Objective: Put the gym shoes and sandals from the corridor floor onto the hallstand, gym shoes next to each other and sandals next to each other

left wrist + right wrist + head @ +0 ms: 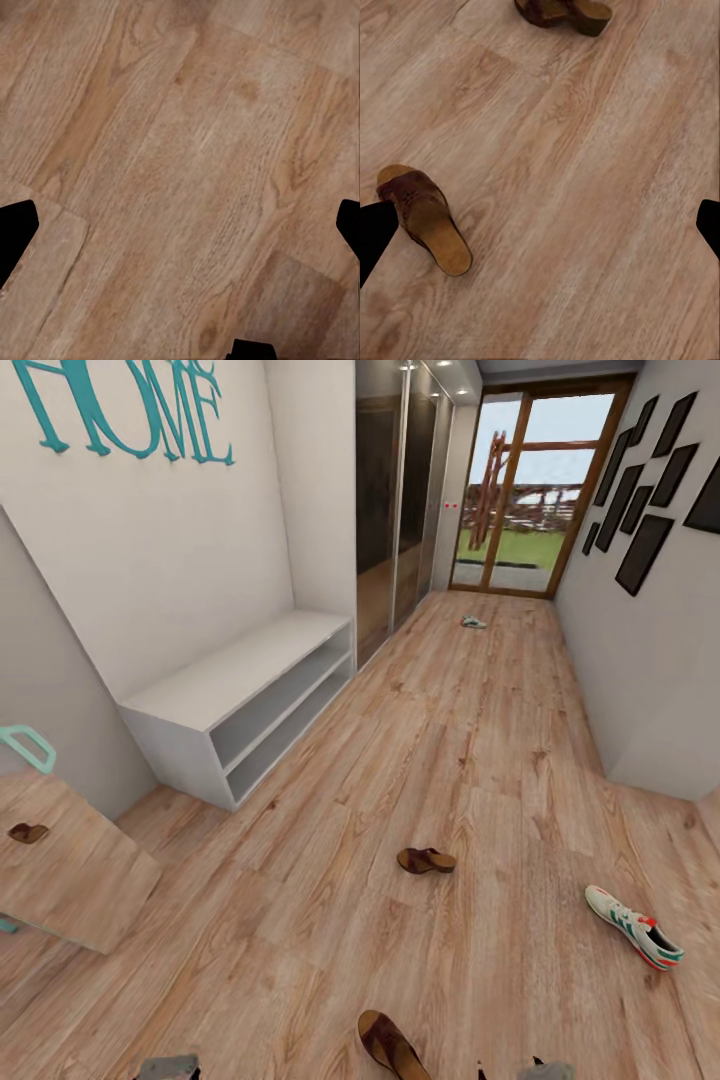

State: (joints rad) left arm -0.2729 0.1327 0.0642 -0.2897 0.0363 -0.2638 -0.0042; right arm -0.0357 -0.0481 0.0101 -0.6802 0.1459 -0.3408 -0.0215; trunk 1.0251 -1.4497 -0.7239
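Hanging over bare corridor floor (pixel 180 180), the left claw (pixel 180 225) is spread wide, its dark fingertips (pixel 15 232) at opposite edges of the left wrist view and nothing between them. Right claw (pixel 540 225) is likewise released and empty, over the planks. First sandal (pixel 427 217) lies flat on the floor just beside one right fingertip (pixel 375 236), not touching it so far as can be judged; in the head view this sandal (pixel 392 1045) sits at the lower edge, between the two claws and nearer the right one. Second sandal (pixel 564 10) lies further ahead of the right claw, well apart from the first; head view places it (pixel 427 860) mid-floor. One gym shoe (pixel 634 927), white with green stripes and a red-orange heel, rests on the floor ahead of the right claw and out to its right. Low white unit (pixel 240 705) with open shelves stands against the left wall, ahead of the left claw. Second gym shoe (pixel 473 623) appears small, far down the corridor before the glass door (pixel 530 490).
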